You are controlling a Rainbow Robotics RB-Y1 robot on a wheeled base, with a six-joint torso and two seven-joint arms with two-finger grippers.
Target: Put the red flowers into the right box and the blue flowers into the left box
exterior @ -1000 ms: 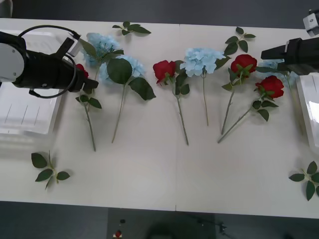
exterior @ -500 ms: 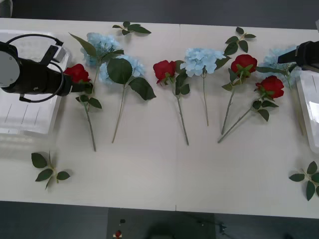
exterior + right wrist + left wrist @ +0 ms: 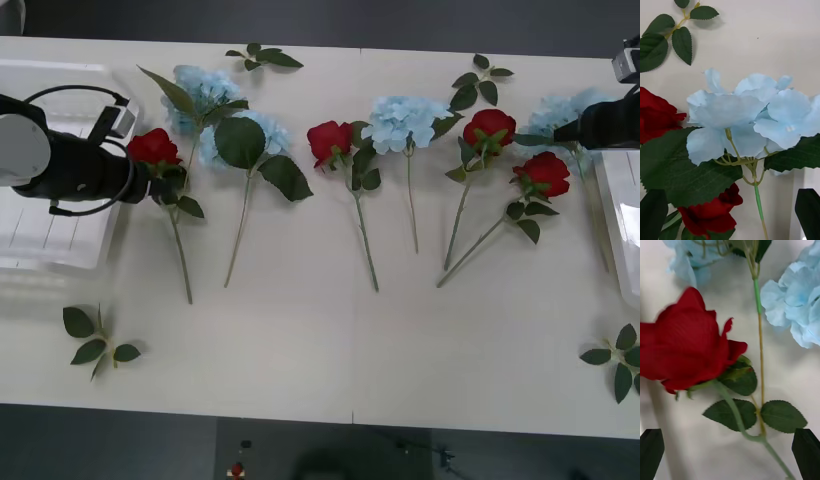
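You had the left gripper [image 3: 730,450] over the leftmost of the red flowers [image 3: 154,146], its jaws spread wide and holding nothing. That rose's stem ran out from between the jaws, its bloom [image 3: 687,343] lay just ahead of them, and two of the blue flowers [image 3: 205,88] lay beyond it. The left box [image 3: 45,230] sat under that arm, behind the jaws.

Your right gripper [image 3: 730,215] hung above the rightmost blue cluster [image 3: 747,114], whose thin green stem led back toward the jaws. They were apart, one finger [image 3: 807,212] dark on one side and nothing pinched. Two roses [image 3: 657,112] lay beside the cluster, and the right box [image 3: 615,215] sat near that gripper.

No flower lay in either box that you could see, so you appeared to be at the first pick on both sides. Each arm was lined up on a flower meant for the far box, so the next move would likely call for a descent onto the stem below the head, a pinch, then a long carry across the desk, or a choice of a nearer match.
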